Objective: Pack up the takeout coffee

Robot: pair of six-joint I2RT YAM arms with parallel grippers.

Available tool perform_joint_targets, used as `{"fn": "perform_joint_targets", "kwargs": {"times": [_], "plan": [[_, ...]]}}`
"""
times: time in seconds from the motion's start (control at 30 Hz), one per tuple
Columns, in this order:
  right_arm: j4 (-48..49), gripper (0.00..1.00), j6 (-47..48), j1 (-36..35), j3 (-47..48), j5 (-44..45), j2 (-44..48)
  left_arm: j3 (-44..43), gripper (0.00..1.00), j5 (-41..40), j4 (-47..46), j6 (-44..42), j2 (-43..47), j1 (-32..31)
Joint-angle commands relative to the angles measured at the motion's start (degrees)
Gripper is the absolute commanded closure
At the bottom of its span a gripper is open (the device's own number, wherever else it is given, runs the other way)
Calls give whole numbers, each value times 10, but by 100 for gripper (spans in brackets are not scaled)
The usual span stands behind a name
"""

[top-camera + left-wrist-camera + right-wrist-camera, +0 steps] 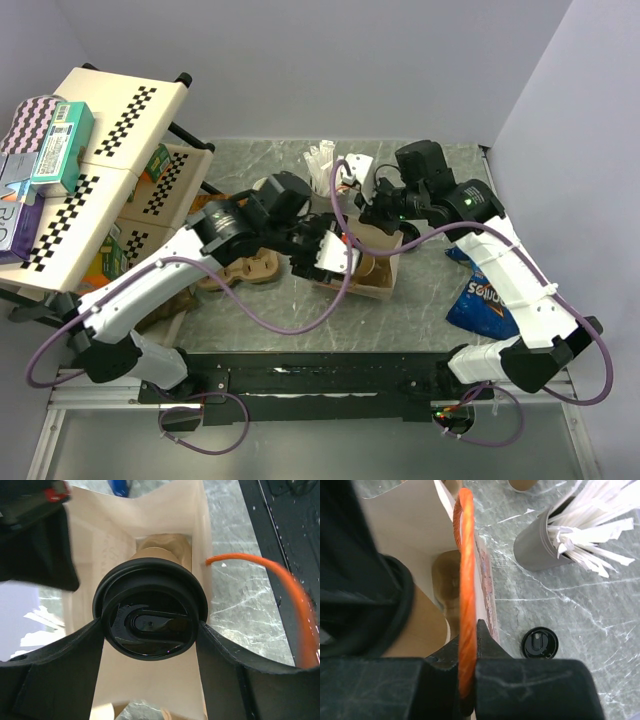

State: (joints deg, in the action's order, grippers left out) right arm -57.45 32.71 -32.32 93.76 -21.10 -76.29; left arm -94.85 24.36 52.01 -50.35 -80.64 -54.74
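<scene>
My left gripper [150,630] is shut on a kraft coffee cup with a black lid [150,611], gripping it at the sides. It holds the cup upright in the mouth of an open brown paper bag [165,510]. In the top view the left gripper [335,250] sits over the bag [385,280] at mid-table. My right gripper [468,640] is shut on the bag's orange handle [466,555] and holds it up; it also shows in the top view [378,215]. A brown rounded shape [447,575] lies deeper inside the bag.
A loose black lid [538,643] lies on the marble table beside the bag. A grey cup of white sticks [540,545] stands behind it. A brown cup carrier [245,270] lies left of the bag, a blue chips bag [480,300] to the right, and a checkered rack [100,170] at far left.
</scene>
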Motion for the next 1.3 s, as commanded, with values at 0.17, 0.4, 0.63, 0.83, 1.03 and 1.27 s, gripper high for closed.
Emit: {"fn": "perform_joint_targets", "kwargs": {"times": [0.17,0.4,0.63,0.83,1.03,1.27], "plan": [[11,100,56,-51,9,44,35,3,99,-97,-15,-23,-29,-43],[9,100,67,-84,-17,72,57,107,99,-195,-89,-70,-2,-85],[24,100,71,-121,-59,110,83,72,99,-232,-77,-42,-57,-93],[66,100,39,-134,-104,158,102,114,99,-257,-125,-27,-51,-101],[112,100,2,-133,-112,204,108,131,99,-270,-122,-24,-56,-106],[139,100,-19,-129,-114,242,90,157,99,-255,-131,-20,-44,-107]]}}
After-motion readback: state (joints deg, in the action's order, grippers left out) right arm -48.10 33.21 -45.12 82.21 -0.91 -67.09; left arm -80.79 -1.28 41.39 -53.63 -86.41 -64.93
